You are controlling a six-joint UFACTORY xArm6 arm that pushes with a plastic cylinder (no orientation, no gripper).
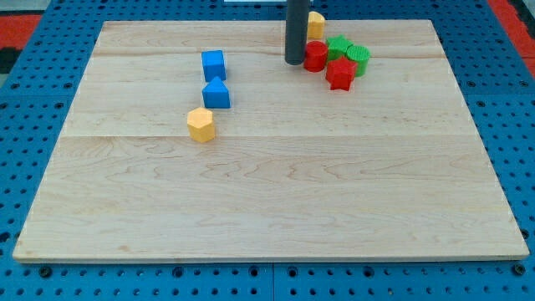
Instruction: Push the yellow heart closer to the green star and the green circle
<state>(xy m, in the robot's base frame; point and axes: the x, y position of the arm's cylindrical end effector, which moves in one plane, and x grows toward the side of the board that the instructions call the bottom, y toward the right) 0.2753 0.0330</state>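
Board (267, 192): pale wooden top, blocks in two groups, one at the view's left, one at the view's top right

My tip (294, 62): lower end of a dark rod, resting on the board just to the view's left of the red cylinder. I have no fingers or jaws to open or close; the rod holds nothing and can only push

Yellow heart (316, 22): task block, near the view's top edge, partly hidden behind my rod, just above the red cylinder. Shape hard to confirm from what shows

Green star (338, 46): just below and to the view's right of the yellow heart, near it, contact uncertain

Green circle (358, 56): touching or nearly touching the green star on its right

Red cylinder (315, 56) and red star (340, 73): packed against the green pair from the left and bottom

Blue cube (213, 64), blue block with peaked top (216, 94), yellow hexagon (201, 124): a loose column at the view's left, well apart from the task

Step in hand, as I judge it: the heart is already near the greens. To close the gap cleanly I should bring my tip round to the heart's upper left and press down-right in a short stroke, avoiding the red cylinder so the cluster does not scatter
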